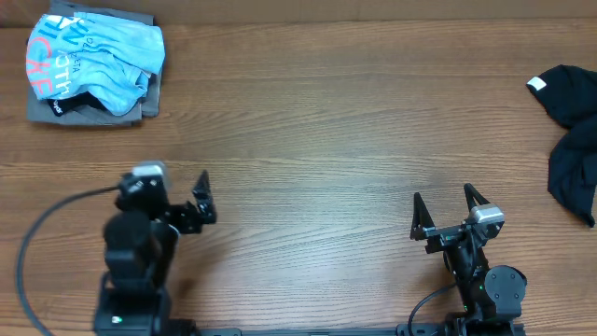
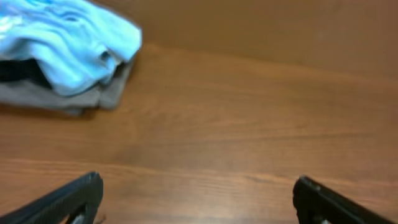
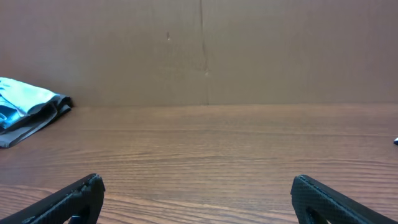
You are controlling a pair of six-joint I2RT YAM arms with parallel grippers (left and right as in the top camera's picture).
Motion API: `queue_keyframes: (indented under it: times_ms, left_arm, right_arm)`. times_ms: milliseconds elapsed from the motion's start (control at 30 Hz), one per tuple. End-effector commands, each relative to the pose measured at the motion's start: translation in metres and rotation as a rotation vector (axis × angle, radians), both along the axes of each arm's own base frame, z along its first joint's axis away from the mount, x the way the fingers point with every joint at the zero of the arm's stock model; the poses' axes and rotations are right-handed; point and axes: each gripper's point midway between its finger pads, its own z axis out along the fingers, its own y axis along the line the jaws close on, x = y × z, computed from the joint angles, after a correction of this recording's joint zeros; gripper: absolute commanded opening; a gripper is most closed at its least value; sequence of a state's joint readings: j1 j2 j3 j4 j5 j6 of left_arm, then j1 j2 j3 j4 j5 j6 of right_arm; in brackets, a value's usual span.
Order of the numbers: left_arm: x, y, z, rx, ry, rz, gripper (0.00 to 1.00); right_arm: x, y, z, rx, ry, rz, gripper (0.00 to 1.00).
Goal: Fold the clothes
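The clothes lie in two places. A crumpled light-blue T-shirt (image 1: 93, 61) with pink-and-white lettering rests on a folded grey garment (image 1: 56, 112) at the far left corner; a black garment (image 1: 574, 131) lies bunched at the right edge. My left gripper (image 1: 204, 198) is open over bare wood, well short of the pile. In the left wrist view the blue shirt (image 2: 68, 43) and grey garment (image 2: 93, 96) sit up left, beyond the open left gripper (image 2: 198, 183). My right gripper (image 1: 443, 196) is open and holds nothing. The right wrist view has the right gripper (image 3: 198, 183) over bare wood and the pile (image 3: 28, 109) far left.
A wooden table (image 1: 326, 140) spans the whole scene, with a brown wall (image 3: 199, 50) behind its far edge. Both arm bases stand at the near edge, and a black cable (image 1: 37, 233) loops beside the left arm.
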State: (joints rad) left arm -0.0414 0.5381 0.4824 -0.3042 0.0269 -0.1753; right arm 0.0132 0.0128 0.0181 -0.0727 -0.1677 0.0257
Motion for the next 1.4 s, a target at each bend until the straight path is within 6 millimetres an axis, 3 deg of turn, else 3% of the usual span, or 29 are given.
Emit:
queue_keyframes:
  times_ms: [0, 200, 467, 700, 1367]
  left_arm:
    - [-0.005, -0.009, -0.018, 0.009, -0.081, -0.044, 1.0]
    - [-0.011, -0.006, -0.038, 0.007, -0.181, -0.032, 1.0]
    - [-0.022, 0.01, -0.049, 0.016, -0.297, 0.043, 1.0]
    - [-0.025, 0.019, -0.052, 0.022, -0.288, 0.081, 1.0]
    - [-0.025, 0.019, -0.052, 0.021, -0.285, 0.08, 1.0]
  right_arm:
    - [0.0, -0.002, -0.002, 0.0, -0.004, -0.013, 1.0]
    - [0.0, -0.002, -0.002, 0.0, -0.004, -0.013, 1.0]
    - [0.0, -0.002, -0.002, 0.0, -0.004, -0.012, 1.0]
    - [0.0, -0.002, -0.002, 0.0, -0.004, -0.013, 1.0]
    - [0.0, -0.002, -0.002, 0.0, -0.004, -0.013, 1.0]
